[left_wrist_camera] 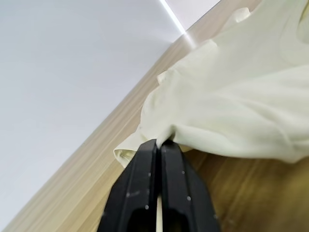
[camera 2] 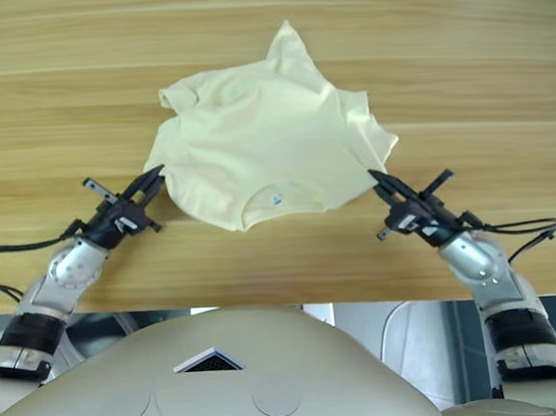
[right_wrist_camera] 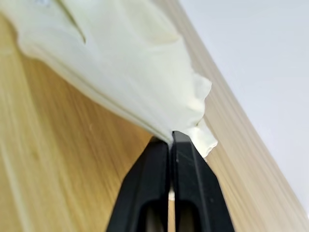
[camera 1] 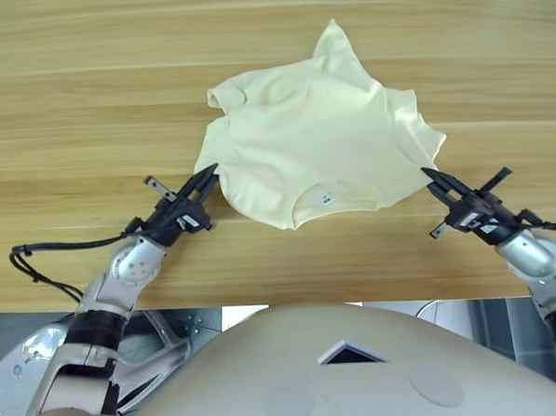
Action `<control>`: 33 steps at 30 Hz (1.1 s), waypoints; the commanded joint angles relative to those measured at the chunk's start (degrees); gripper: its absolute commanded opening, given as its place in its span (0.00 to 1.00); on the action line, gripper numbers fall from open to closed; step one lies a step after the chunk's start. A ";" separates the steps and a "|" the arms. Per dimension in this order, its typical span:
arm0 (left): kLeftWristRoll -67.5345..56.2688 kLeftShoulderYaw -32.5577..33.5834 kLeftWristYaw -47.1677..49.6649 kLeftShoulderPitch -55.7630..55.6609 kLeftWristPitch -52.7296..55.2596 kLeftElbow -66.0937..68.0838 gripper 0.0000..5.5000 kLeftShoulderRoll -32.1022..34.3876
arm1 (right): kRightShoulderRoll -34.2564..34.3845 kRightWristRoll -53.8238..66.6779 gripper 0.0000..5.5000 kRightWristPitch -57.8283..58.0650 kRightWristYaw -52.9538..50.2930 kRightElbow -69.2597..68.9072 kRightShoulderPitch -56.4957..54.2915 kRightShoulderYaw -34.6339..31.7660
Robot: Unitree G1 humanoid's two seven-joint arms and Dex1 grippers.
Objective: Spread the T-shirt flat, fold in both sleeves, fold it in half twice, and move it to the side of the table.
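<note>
T-shirt (camera 1: 316, 136) clamped by left gripper (left_wrist_camera: 158, 142), right gripper (right_wrist_camera: 171, 135)

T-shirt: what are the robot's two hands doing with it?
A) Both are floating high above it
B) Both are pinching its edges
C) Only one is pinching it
B: the left hand and the right hand are each shut on an edge of the crumpled T-shirt lying on the wooden table.

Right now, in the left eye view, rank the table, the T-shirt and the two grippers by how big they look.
1. table
2. T-shirt
3. left gripper and right gripper: they look about alike, so no ranking between them.
</note>
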 commanded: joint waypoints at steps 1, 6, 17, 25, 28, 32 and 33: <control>-19.60 -1.59 -10.09 11.22 -3.92 -11.12 0.00 9.29 | -4.24 19.42 0.00 -2.56 7.25 -7.50 9.18 -4.10; -39.12 -1.12 -24.44 2.83 -3.02 -10.40 0.00 9.58 | -1.06 30.18 0.00 3.44 18.48 -7.77 -2.06 -2.00; -27.55 4.58 15.76 -93.18 21.34 58.56 0.00 -15.86 | 23.05 -7.89 0.00 31.41 -50.84 56.24 -98.14 8.34; -28.25 7.96 -12.09 -77.03 17.06 61.34 0.00 -16.35 | 25.16 -5.49 0.00 19.85 -23.45 58.79 -84.46 6.15; -24.80 4.07 -33.29 -57.63 8.36 57.44 0.00 -13.81 | 21.81 -1.14 0.00 7.03 -0.18 51.15 -65.70 8.16; -22.30 -1.84 -45.65 -28.54 -3.89 42.87 0.00 -9.21 | 9.44 10.68 0.00 -2.48 21.06 20.11 -31.40 18.54; -22.75 -1.81 -46.25 -24.32 -4.25 39.27 0.00 -8.73 | 7.82 11.77 0.00 -1.95 21.78 15.74 -26.39 18.35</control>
